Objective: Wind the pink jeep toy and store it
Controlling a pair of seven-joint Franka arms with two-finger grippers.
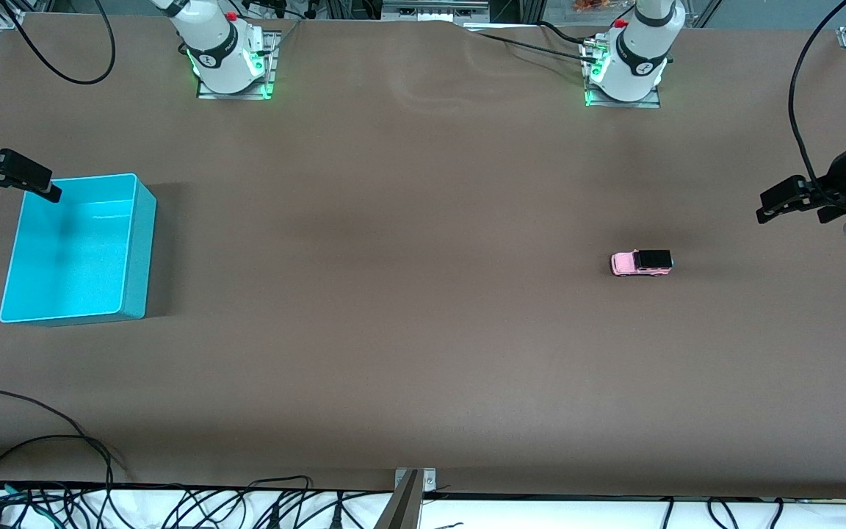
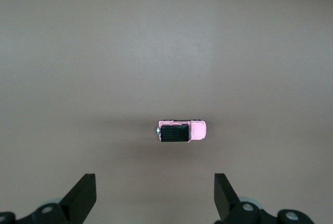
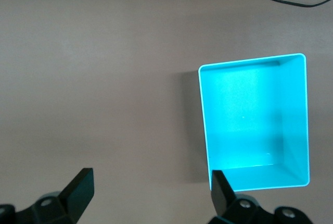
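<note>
On surface, pink jeep toy [image 1: 641,263] sitting untouched — left pincer [image 2: 155,193] hovering spread, needing to drop and pinch; right pincer [image 3: 151,193] waiting spread by turquoise bin [image 1: 140,242].

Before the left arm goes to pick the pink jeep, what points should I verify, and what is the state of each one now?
1. pink jeep toy upright on its wheels on the table: ok.
2. Nothing touching the jeep: ok.
3. left gripper open, empty: ok.
4. Left gripper over the jeep: not ok; it hangs at the table's edge.
5. turquoise bin empty: ok.
6. right gripper open, by the bin's rim: ok.
</note>
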